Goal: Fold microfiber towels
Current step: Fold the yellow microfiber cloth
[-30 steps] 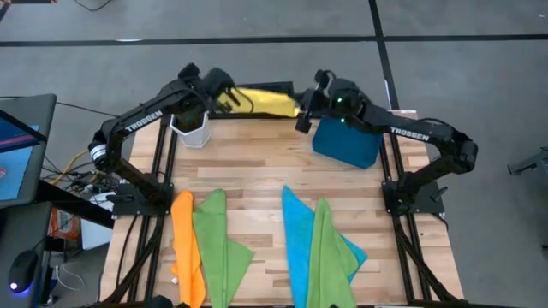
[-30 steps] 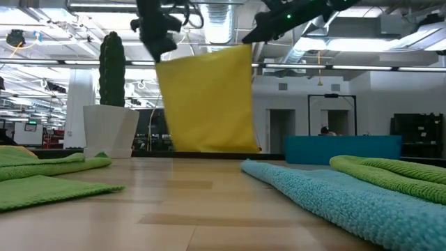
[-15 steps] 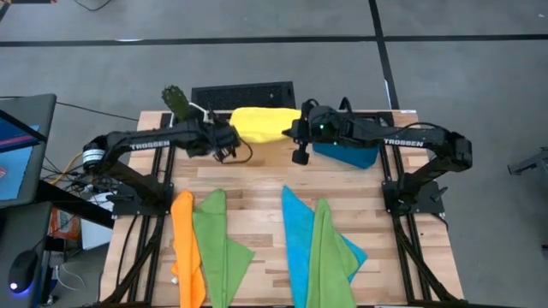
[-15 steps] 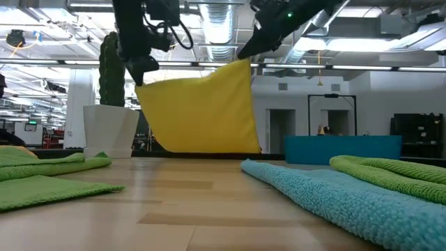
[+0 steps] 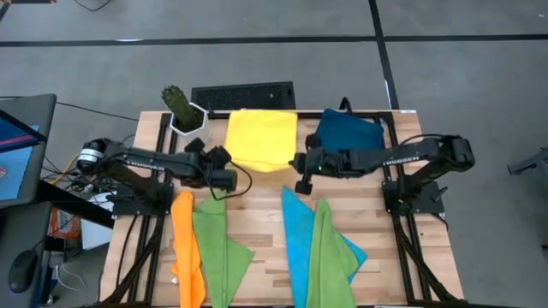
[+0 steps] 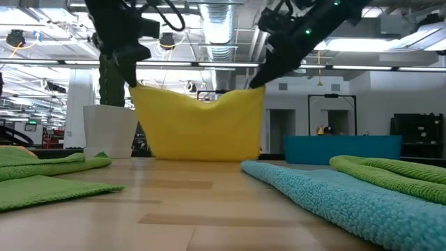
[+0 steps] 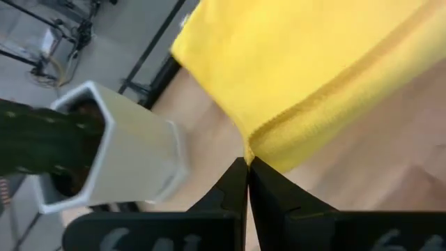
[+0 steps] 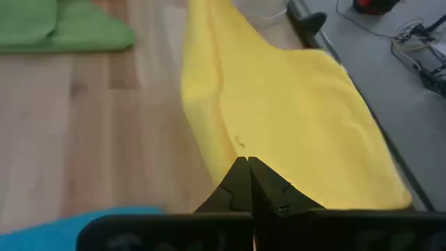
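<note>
The yellow towel [image 5: 261, 139] lies spread over the far middle of the table, with its near edge raised. My left gripper [image 5: 229, 173] is shut on its near left corner and my right gripper [image 5: 299, 174] on its near right corner. In the low view the towel [image 6: 198, 129] hangs between the two grippers and its top edge sags. The orange towel [image 5: 187, 248], a lime green towel [image 5: 219, 248], the bright blue towel [image 5: 298, 235] and a second lime green towel [image 5: 330, 257] lie bunched near the front edge. My left gripper pinches the yellow towel's near left corner [image 7: 256, 145] between its two shut fingers. The corner is lifted off the table; the towel slopes down from it and its far part lies on the wood. My right gripper pinches the yellow towel's near right corner [image 8: 233, 150] between its two shut fingers. The corner is lifted; the cloth falls away toward the far edge, slack between the two grippers, and lies on the table.
A cactus in a white pot [image 5: 184, 111] stands at the far left, close to the towel's left edge. The dark-blue tray [image 5: 351, 133] sits at the far right. A black slatted panel [image 5: 244, 92] lies beyond the far edge. Bare wood shows between the yellow towel and the front towels.
Both grippers have come down and toward the near edge from beyond the far edge, still shut on the yellow towel's corners. The towel, which hung upright below them, has been drawn onto the table and now lies spread out, only its near edge raised.
</note>
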Controlling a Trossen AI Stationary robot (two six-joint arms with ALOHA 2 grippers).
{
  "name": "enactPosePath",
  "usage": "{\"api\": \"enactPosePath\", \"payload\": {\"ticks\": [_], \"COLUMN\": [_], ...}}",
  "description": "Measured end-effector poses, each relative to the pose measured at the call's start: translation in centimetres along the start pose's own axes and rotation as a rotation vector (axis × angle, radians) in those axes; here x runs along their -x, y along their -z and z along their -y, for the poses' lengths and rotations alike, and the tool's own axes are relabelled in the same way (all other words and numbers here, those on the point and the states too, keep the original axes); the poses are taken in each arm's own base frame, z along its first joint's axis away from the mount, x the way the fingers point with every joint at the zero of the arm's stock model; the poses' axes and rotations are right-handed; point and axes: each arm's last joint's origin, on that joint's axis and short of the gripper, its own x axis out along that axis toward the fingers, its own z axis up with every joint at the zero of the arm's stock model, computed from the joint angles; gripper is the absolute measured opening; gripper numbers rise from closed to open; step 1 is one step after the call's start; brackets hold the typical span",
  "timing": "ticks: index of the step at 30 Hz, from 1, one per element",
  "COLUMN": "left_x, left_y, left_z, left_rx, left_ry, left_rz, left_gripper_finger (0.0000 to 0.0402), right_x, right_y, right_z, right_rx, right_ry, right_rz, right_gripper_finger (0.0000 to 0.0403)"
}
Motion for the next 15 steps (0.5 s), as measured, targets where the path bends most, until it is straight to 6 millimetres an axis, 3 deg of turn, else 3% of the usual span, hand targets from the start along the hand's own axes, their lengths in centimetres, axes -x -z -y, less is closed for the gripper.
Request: {"api": "enactPosePath", "payload": {"ticks": [10, 15], "left_x": [2.5, 3.4], "left_y": [3.2, 4.4], "left_z": [3.5, 4.2], "left_rx": [0.119, 0.142], "left_ry": [0.186, 0.221], "left_rz": [0.041, 0.067], "left_gripper_finger": [0.0002, 0.0002], "right_x": [1.9, 2.5], "right_y": [0.6, 0.6], "right_z": [-4.9, -5.8], "right_rx": [-0.022, -0.026], "right_ry": [0.069, 0.122], "right_rz": [0.024, 0.036], "right_gripper_finger": [0.0008, 0.0008]}}
